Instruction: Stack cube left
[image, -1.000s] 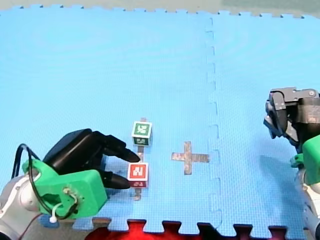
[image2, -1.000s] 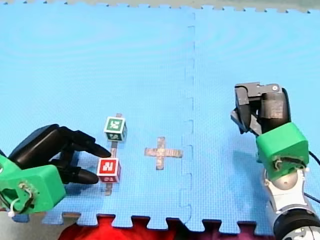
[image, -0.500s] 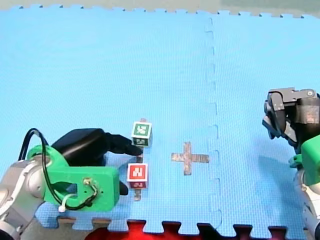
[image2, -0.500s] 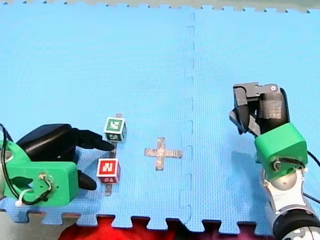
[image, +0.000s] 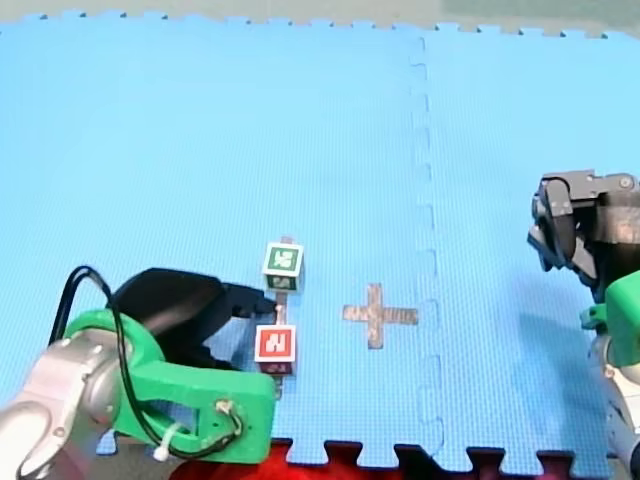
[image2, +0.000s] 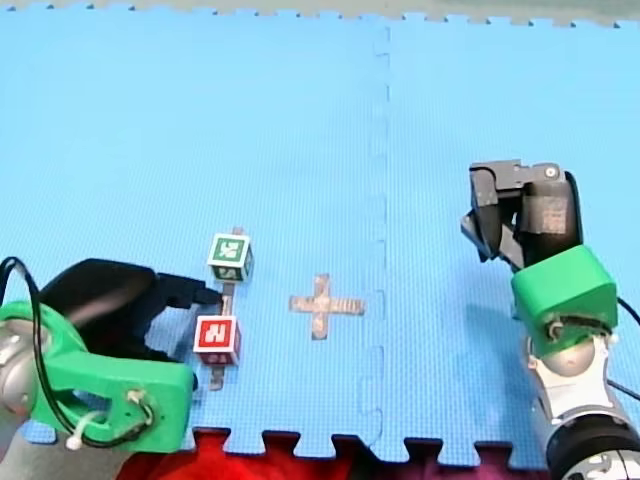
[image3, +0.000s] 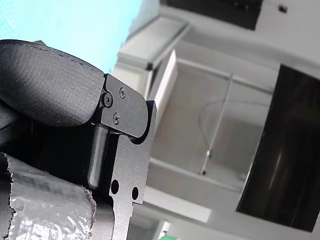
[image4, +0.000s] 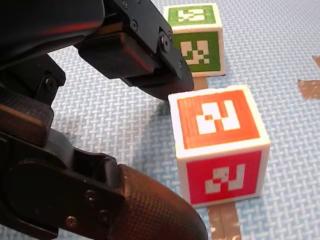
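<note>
Near the mat's (image: 200, 120) front edge, on its left, the left hand (image: 175, 305) brackets the red cube (image: 274, 343): one finger (image4: 145, 55) at its back corner, the thumb (image4: 150, 210) by its front, not clamped, so open as I read it. The green cube (image: 283, 262) sits just behind, apart. A corner pinch could twist the red cube, or that finger might nudge the green one. By the right edge, the right hand (image2: 515, 215) holds nothing; open or closed, I cannot tell.

This looks like a robotics lab or test room. The floor is covered in blue interlocking foam mats (image: 200, 150) with a tape cross (image: 377, 315) marking a spot. A green cube (image: 283, 265) and a red cube (image: 275, 344) carry printed tracking patterns. The first wrist view shows bare white walls (image3: 200, 125) and a dark screen (image3: 285, 150).
</note>
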